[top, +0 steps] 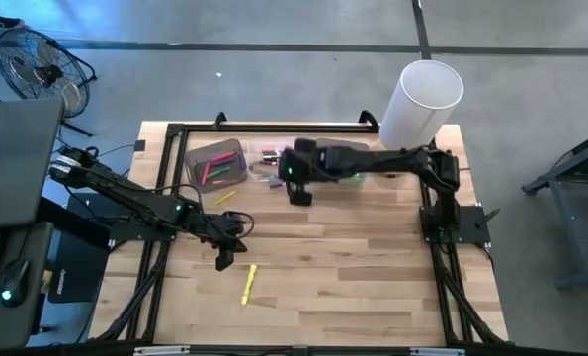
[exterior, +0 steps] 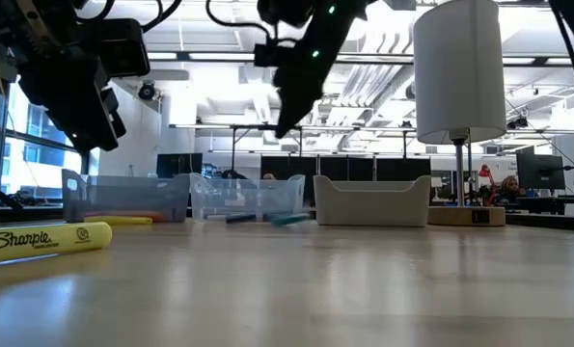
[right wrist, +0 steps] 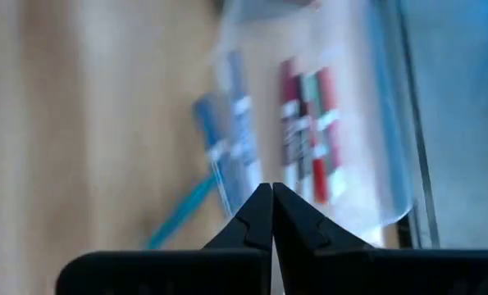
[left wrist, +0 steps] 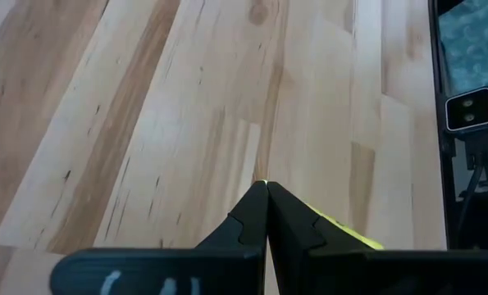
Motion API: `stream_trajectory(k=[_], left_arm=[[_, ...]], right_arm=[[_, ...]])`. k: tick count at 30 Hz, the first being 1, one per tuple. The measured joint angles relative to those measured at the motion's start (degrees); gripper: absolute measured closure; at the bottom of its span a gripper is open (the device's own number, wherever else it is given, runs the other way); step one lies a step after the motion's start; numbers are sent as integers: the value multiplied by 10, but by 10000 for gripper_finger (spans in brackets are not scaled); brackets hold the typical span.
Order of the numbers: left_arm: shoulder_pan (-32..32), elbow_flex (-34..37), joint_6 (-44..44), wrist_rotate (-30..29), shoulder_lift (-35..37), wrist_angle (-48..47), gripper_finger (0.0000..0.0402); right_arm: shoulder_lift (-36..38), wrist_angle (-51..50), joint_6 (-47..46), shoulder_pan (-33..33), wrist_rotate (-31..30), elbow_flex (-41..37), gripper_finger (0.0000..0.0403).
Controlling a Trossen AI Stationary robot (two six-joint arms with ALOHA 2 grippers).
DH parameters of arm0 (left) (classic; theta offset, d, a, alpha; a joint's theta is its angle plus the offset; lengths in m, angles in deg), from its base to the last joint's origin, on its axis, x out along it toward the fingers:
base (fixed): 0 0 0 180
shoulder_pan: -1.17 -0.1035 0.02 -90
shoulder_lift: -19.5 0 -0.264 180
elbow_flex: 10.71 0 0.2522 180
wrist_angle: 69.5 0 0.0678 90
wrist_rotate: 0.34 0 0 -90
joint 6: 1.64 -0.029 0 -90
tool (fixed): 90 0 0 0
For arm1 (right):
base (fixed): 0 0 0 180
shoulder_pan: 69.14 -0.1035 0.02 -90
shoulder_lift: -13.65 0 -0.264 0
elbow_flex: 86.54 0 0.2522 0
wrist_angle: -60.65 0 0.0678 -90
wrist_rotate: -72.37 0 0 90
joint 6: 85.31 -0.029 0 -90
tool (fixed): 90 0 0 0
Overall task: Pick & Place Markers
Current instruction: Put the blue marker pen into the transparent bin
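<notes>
From above, the left gripper point(top: 224, 259) hangs over bare wood, just beside a yellow marker point(top: 248, 284) lying loose. The right gripper point(top: 299, 193) is near the grey bin point(top: 217, 163) of markers and covers much of the clear bin point(top: 270, 155).

At table height, the yellow marker point(exterior: 43, 239) is cut off at the edge.

The left wrist view shows fingers point(left wrist: 248, 220) pressed together, empty, hiding most of that marker point(left wrist: 348, 232).

The right wrist view shows fingers point(right wrist: 252, 220) also closed, empty, over blurred markers point(right wrist: 307, 123).
</notes>
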Motion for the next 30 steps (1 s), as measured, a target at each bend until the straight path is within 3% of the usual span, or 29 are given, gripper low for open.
stream_trajectory(k=[7, 19, 30], left_arm=[[0, 0, 14, 3, 0, -2, 401], [0, 0, 15, 0, 0, -5, 401], [0, 0, 15, 1, 0, -6, 401]], right_arm=[[-16, 57, -19, 48, 31, 1, 401], [-12, 55, -20, 24, 42, 1, 402], [-7, -33, -83, -12, 46, -11, 403]])
